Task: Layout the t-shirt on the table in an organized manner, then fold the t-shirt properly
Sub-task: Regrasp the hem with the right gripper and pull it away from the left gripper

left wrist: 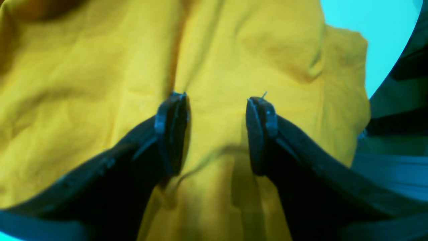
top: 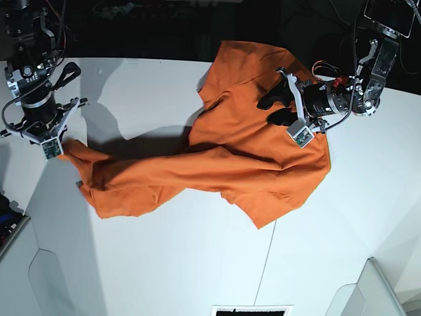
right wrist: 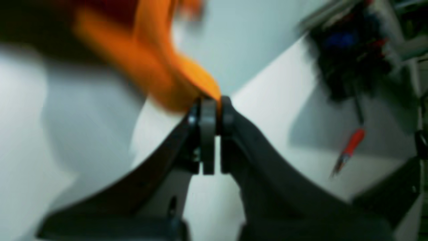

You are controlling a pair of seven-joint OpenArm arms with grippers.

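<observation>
At the left, the right gripper pinches a corner of the bright orange cotton t-shirt, stretched long across the large white table toward the left gripper, hovering partly open over its far end.

The right gripper sits at the far left edge of the t-shirt, jaws pinched together on a fold of its cloth, wrist pointing down and arm reaching in from the left. The left gripper hovers over the t-shirt's upper right part, jaws spread apart, nothing between them.
</observation>
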